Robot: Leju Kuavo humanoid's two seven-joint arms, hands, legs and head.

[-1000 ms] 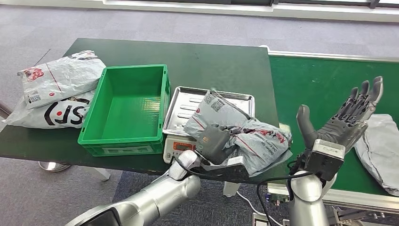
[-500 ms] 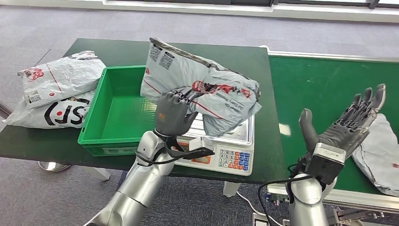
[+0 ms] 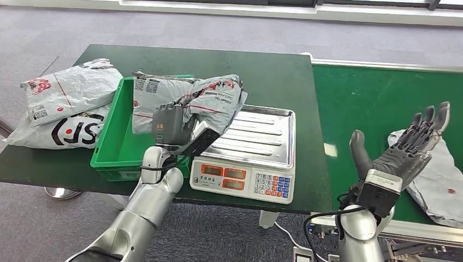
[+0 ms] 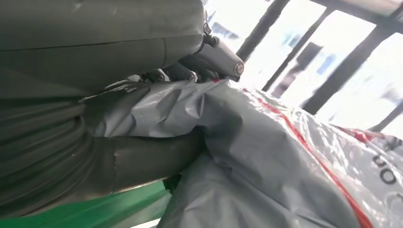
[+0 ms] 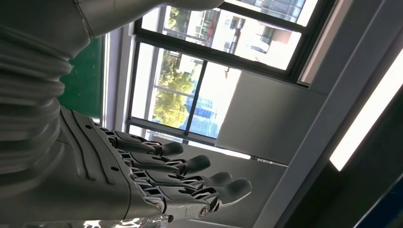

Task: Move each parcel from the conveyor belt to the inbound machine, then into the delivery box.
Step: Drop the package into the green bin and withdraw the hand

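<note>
Left hand (image 3: 171, 124) gripping one grey poly-mailer parcel (image 3: 188, 100) above the green crate (image 3: 123, 143); right hand (image 3: 407, 147) held up empty, fingers spread.

Four parcels are counted. One, crinkled grey plastic film with red print and white labels, is clasped by the left hand, its long axis running crosswise from over the crate's right wall toward the scale (image 3: 247, 154). Two soft white and grey bags (image 3: 68, 106) are stacked on the dark green table (image 3: 256, 71) beside the crate's left wall. One pale bag (image 3: 437, 177) lies on the green conveyor belt (image 3: 371, 98) behind the right hand. One rectangular moulded plastic crate and one scale with a ribbed steel pan and keypad are noted, just beside one another.
</note>
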